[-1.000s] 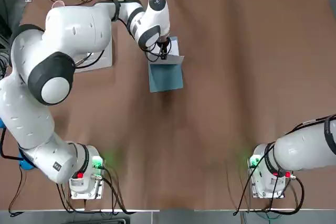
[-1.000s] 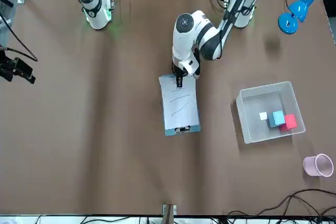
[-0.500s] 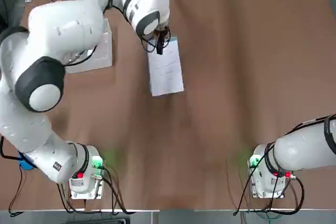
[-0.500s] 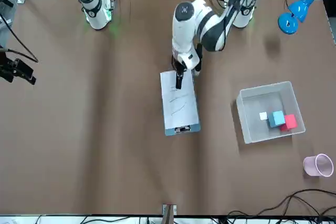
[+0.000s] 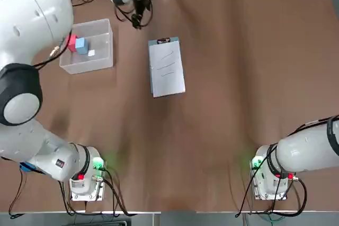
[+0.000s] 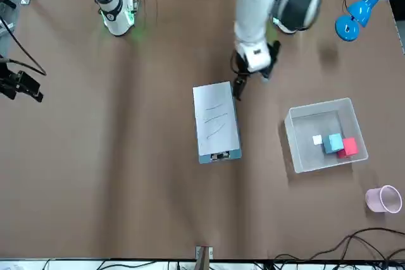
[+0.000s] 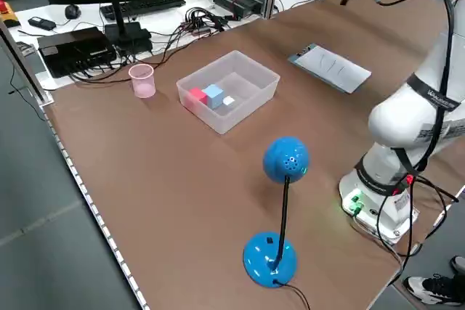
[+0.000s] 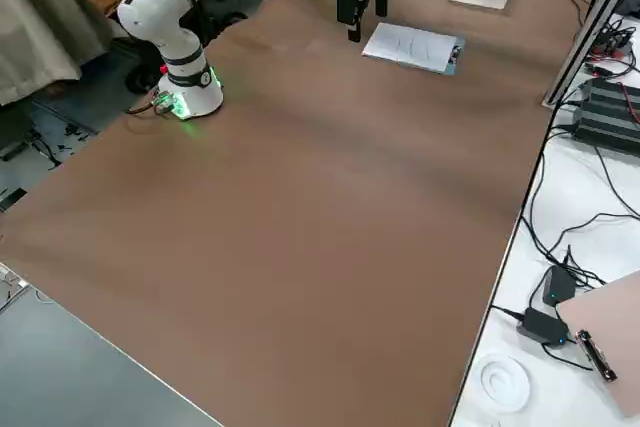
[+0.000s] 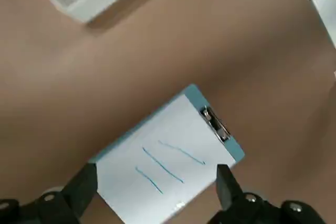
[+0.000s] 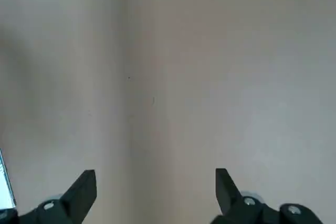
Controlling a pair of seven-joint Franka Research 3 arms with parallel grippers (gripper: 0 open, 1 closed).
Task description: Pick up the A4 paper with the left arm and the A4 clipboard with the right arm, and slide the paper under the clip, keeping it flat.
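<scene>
The A4 paper [image 5: 167,69] is a white sheet with faint pen lines. It lies flat on the light blue A4 clipboard [image 5: 151,78] at mid-table, and blue shows only along the edges [image 6: 220,154]. The clip [image 5: 163,41] sits at the board's far short edge, where the paper's edge meets it [image 9: 215,123]. My left gripper [image 5: 139,18] hangs open and empty above the table, between the clipboard and the bin, clear of the paper [image 9: 163,166]. My right gripper [image 6: 22,86] is parked open over bare table at the robot's right edge [image 10: 155,192].
A clear plastic bin [image 5: 100,59] with small coloured blocks stands to the robot's left of the clipboard. A pink cup [image 6: 383,199] and a blue desk lamp [image 7: 280,208] stand farther left. Cables run along the far edge.
My left gripper opened, let go of the paper's near edge, rose and swung away toward the far left. The raised sheet dropped flat onto the board. The right arm stayed still.
</scene>
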